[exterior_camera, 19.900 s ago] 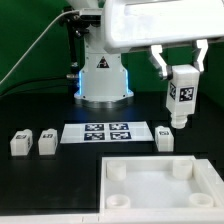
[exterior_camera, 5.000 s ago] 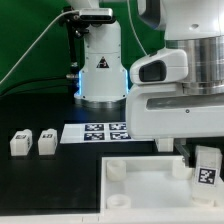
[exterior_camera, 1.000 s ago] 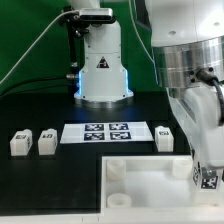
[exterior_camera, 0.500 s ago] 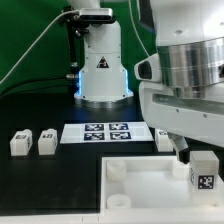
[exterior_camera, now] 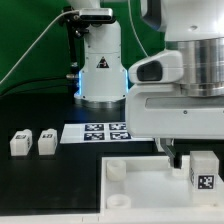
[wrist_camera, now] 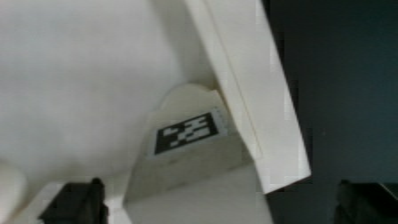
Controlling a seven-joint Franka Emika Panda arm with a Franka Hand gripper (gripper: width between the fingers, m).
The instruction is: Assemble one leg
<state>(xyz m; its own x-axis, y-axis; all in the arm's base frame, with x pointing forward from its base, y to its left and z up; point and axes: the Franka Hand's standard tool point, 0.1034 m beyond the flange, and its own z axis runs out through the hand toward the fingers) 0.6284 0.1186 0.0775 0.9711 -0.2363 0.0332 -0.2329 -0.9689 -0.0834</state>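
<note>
My gripper (exterior_camera: 202, 160) has let go of the small white tagged plastic leg (exterior_camera: 204, 172), at the large white square tray's (exterior_camera: 140, 190) corner socket; off-axis, it could jam there.

bulky white arm (exterior_camera: 185, 70), grey joint band

- The leg (exterior_camera: 204, 173) at the lower right of the exterior view is white, with a black-and-white square tag on its face.
- The tray (exterior_camera: 140, 195) is plain white.
- The two loose posts (exterior_camera: 33, 142) at the left are white with dark tags.
- The marker board (exterior_camera: 100, 131) is white with black-patterned tags.
- The table (exterior_camera: 40, 185) is black.
- The backdrop (exterior_camera: 25, 30) is green.
</note>
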